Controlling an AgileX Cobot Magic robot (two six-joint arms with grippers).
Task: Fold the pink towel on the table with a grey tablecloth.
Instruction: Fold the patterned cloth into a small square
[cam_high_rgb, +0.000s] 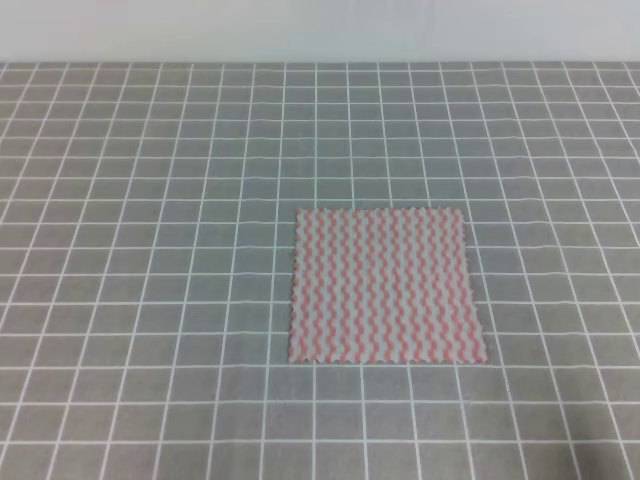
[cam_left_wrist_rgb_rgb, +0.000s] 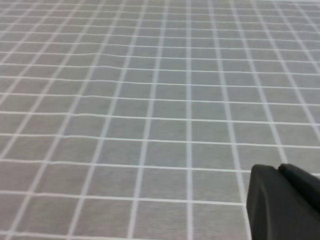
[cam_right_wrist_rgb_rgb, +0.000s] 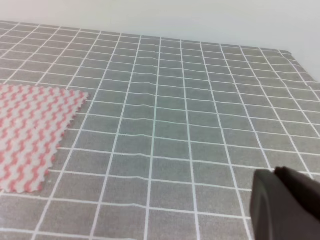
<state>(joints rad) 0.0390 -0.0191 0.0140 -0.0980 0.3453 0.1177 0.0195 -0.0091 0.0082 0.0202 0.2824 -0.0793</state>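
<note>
From the exterior high view I see the worktop (cam_high_rgb: 150, 300) filling nearly the whole frame: grey cloth ruled with a regular grid of thin white lines, running back to a pale wall along the top edge. In the right wrist view the cloth shows faint ripples across the middle.

The pink towel (cam_high_rgb: 385, 286) lies flat and unfolded just right of centre, slightly below the middle of the frame. It is close to square, so I can name no clear long axis; its edges sit nearly parallel to the grid lines, with the near edge a little wider in this view. The wavy pink-and-white stripes run from far edge to near edge. The border is finely scalloped. In the right wrist view one corner of it (cam_right_wrist_rgb_rgb: 35, 135) occupies the left of the frame.

Of the left hand (cam_left_wrist_rgb_rgb: 285, 202) only a black, rounded piece shows at lower right, and the right hand (cam_right_wrist_rgb_rgb: 285, 205) likewise; I cannot tell how far either is open. Neither touches the towel.
</note>
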